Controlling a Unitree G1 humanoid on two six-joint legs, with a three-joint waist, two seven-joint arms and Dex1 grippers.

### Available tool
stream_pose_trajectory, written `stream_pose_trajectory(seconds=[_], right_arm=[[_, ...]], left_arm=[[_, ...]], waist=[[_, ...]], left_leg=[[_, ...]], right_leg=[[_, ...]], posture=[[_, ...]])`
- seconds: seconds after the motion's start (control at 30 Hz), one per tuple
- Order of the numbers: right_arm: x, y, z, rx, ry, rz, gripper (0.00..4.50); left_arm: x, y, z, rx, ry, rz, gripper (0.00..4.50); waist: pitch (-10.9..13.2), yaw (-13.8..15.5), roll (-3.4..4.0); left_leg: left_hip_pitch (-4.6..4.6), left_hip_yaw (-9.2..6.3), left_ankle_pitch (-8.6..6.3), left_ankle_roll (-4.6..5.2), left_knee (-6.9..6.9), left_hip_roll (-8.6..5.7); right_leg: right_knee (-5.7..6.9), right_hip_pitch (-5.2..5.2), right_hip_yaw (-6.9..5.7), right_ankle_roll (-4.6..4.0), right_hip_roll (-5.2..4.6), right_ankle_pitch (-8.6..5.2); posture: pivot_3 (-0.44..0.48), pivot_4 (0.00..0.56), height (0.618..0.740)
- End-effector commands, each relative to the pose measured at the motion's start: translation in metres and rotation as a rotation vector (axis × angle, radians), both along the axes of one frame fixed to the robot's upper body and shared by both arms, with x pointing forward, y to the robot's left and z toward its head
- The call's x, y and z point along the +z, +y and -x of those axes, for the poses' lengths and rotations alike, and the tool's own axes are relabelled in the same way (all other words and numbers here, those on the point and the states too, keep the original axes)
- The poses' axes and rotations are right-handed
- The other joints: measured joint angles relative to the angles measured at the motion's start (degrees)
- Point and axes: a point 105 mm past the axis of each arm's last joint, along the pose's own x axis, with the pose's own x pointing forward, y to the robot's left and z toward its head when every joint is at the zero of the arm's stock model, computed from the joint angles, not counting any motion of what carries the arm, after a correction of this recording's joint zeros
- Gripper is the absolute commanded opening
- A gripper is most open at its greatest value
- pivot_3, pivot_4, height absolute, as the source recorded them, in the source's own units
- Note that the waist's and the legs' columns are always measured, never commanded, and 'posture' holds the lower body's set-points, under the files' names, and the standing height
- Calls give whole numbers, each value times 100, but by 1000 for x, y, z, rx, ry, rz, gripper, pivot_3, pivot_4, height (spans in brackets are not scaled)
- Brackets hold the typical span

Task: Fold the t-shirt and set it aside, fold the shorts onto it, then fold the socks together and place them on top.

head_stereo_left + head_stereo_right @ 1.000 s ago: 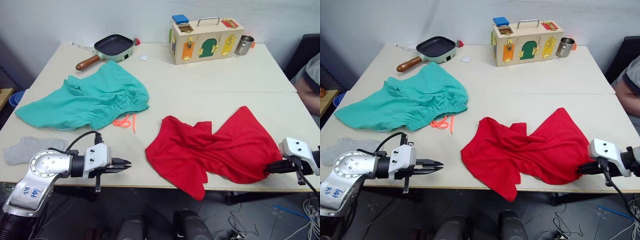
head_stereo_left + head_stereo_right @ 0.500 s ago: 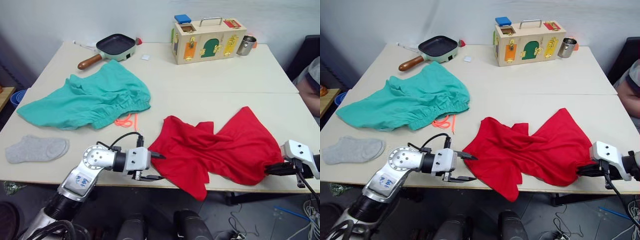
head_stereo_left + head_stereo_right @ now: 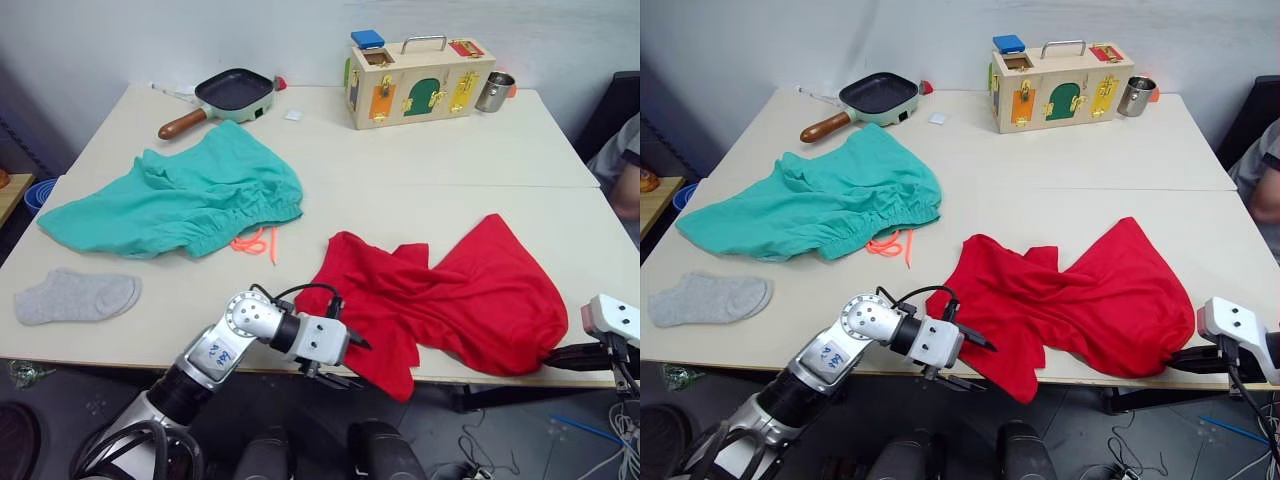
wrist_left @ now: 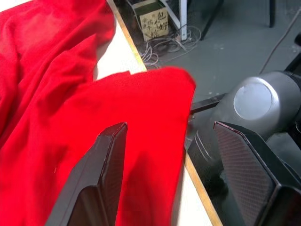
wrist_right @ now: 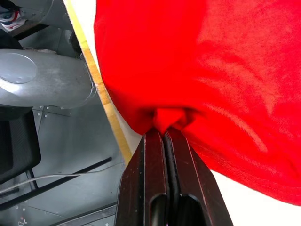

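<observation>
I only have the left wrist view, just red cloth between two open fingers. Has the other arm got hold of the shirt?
Observer: Yes. The right gripper is shut on a bunched bit of the t-shirt, at the table's front edge.
Operator: Okay, and where are the shorts?
Observer: The shorts lie crumpled on the robot's left, farther back on the table, apart from the t-shirt.
Operator: Any socks around?
Observer: A grey sock lies flat near the front left edge, untouched.
Operator: And my gripper, where is it on the shirt?
Observer: The left gripper is at the t-shirt's front corner that hangs over the edge.
</observation>
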Motion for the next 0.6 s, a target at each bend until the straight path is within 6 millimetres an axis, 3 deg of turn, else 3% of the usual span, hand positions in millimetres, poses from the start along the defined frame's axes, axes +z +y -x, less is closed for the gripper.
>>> stream_pose_trajectory(seconds=[0.03,0.17,0.2,0.27,0.53,0.6], right_arm=[[10,2,0,0,-35,-11,0],[8,3,1,-7,-38,-17,0],[8,3,1,-8,-38,-17,0],[8,4,1,-9,-40,-19,0],[7,5,0,-13,-45,-25,0],[6,5,-1,-14,-45,-26,0]], left_arm=[[-2,-8,0,-7,-32,-4,3078],[-4,-12,0,-7,-40,-6,3078],[-4,-12,0,-3,-47,-7,2900],[-5,-13,-2,9,-65,-6,2532],[-1,-13,-3,19,-72,25,86],[2,-9,0,5,-59,36,35]], waist=[[0,0,0],[1,-19,-1],[1,-19,-2],[1,-18,-1],[1,-8,-2],[1,-9,-2]], left_leg=[[1,0,0,-1,-1,0],[2,-1,1,-1,-3,0],[2,-1,1,-1,-2,0],[2,-1,3,-4,-2,0],[2,-1,9,-15,-1,0],[2,-1,9,-15,-1,0]], right_leg=[[1,0,0,0,0,0],[1,0,0,0,1,0],[1,0,0,0,1,0],[1,0,0,0,1,0],[1,0,0,0,0,0],[1,0,0,0,0,0]], posture=[[0,150,740],[0,150,740],[0,150,740],[0,150,740],[0,150,740],[0,150,740]])
